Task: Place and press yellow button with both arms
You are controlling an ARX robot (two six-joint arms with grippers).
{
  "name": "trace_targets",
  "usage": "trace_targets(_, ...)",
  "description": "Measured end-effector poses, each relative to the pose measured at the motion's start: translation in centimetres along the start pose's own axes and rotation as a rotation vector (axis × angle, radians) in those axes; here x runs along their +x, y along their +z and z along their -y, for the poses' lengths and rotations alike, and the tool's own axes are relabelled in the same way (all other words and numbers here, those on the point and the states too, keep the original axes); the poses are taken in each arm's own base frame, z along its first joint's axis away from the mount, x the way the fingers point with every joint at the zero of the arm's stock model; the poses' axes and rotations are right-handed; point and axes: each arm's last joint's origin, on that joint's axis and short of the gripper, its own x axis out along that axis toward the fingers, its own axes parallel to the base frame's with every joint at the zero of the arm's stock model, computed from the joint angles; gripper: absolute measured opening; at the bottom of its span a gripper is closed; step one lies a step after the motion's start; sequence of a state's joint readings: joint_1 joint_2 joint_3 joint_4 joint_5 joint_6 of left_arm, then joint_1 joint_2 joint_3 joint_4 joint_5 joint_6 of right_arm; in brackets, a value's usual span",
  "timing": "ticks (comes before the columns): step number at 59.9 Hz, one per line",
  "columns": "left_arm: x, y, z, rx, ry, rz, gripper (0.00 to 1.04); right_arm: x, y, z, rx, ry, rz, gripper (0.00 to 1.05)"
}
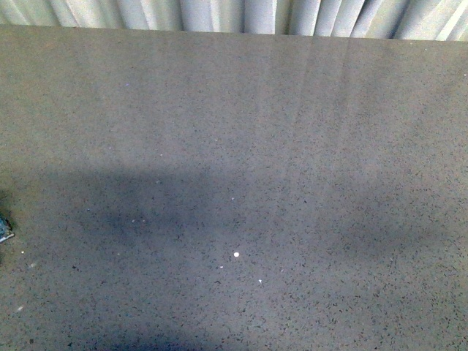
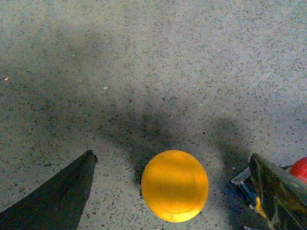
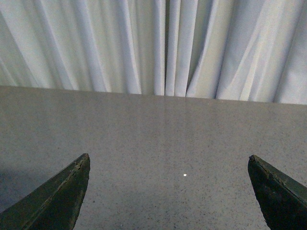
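The yellow button (image 2: 174, 186) has an orange-yellow cap, the table (image 1: 292, 146) is grey with dark speckles, the curtain (image 3: 163, 43) white.

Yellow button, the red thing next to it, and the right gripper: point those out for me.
yellow button (image 2: 175, 186): left wrist view, centre of its domed cap.
red object (image 2: 300, 169): left wrist view, its visible rounded edge.
right gripper (image 3: 168, 157): right wrist view, midway between its open fingertips.

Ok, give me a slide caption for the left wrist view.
Left gripper open over the speckled grey tabletop, fingers flanking a domed yellow-orange push button; a red object beside one finger.
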State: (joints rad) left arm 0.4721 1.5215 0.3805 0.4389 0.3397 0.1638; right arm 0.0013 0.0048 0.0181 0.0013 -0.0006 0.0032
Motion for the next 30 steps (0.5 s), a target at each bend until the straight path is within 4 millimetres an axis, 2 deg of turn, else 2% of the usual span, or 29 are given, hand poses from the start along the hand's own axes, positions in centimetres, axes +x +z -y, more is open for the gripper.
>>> trace_targets(3, 0.56, -0.4, -0.3, -0.01, 0.01, -0.022, 0.96, 0.0, 0.0, 0.0, 0.0, 0.0, 0.0, 0.96)
trace_targets(30, 0.63, -0.54, -0.53, -0.015, 0.032, -0.027, 0.96, 0.0, 0.0, 0.0, 0.0, 0.0, 0.0, 0.96)
